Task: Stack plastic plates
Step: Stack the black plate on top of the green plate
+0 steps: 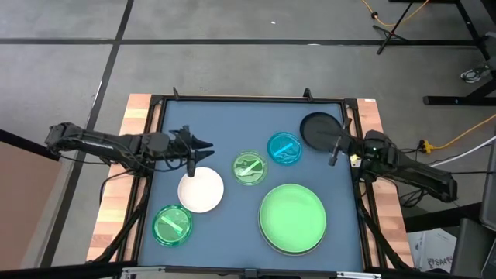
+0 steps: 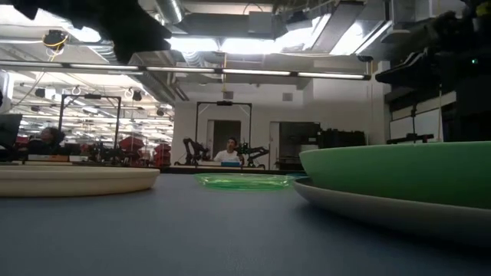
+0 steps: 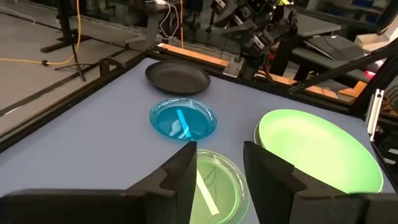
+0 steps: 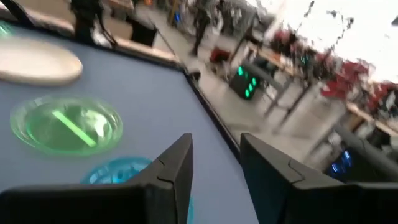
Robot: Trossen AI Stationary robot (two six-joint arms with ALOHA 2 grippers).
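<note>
The white plate is found directly beneath the left gripper, whose fingers are parted and empty (nothing is held). The right gripper, likewise parted, is poised at the black plate.

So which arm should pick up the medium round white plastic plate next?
Probably the left. The left gripper, fingers open, hovers well above the white plate on its side of the table. The right gripper sits across the table by the round black plastic plate.
</note>
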